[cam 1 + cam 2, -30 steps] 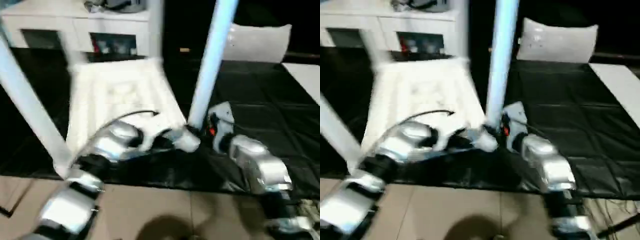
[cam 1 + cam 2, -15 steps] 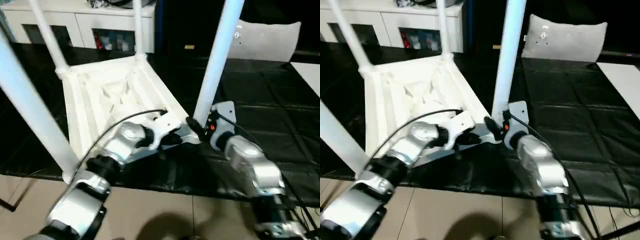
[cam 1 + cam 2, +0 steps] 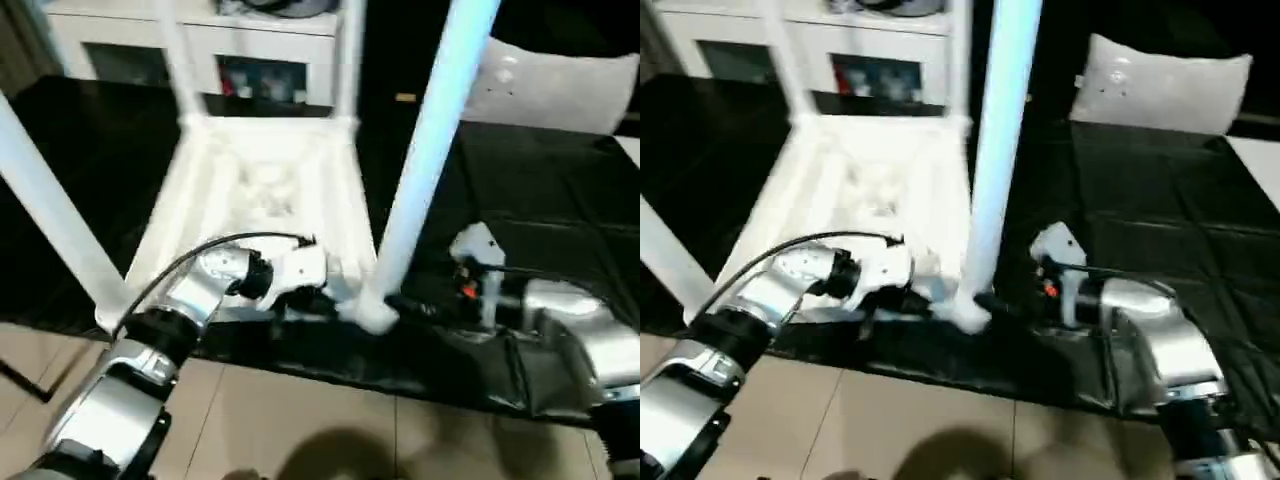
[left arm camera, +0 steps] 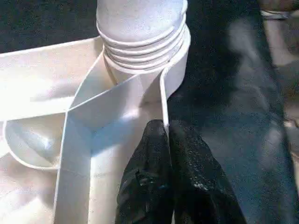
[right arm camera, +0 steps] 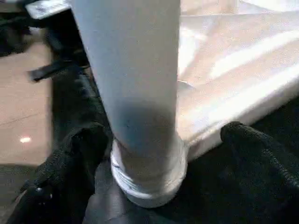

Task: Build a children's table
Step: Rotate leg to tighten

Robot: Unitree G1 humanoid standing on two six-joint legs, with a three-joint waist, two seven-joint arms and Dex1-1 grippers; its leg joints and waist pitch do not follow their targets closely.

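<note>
Right wrist view: the right gripper [image 5: 140, 154] stands wide open, its two black fingers [image 5: 70, 158] set either side of the base of a long tapered white plastic tube leg [image 5: 135, 93], holding nothing. That leg rises upright, its long axis vertical, from the near right corner socket of the white plastic rectangular tabletop [image 3: 265, 190], which lies upside down with its ribbed underside up on a black mat [image 3: 530, 200]. The leg's threaded foot sits directly between the open fingers, so the right arm is the nearer one to this leg; whether either finger touches the leg cannot be told.

In the left wrist view the left gripper [image 4: 167, 128] is fully closed, and its fingertips pinch a thin white rib of the tabletop just beside the same corner socket, whose threaded collar shows immediately beyond them.

In the left eye view, three further white tube legs stand in the other corners, well apart from both grippers. A white cabinet with glass doors [image 3: 200, 50] stands beyond the tabletop.

Judgement: all four legs appear seated; any remaining tightening of the near right leg would fall to the right gripper closing around it.
</note>
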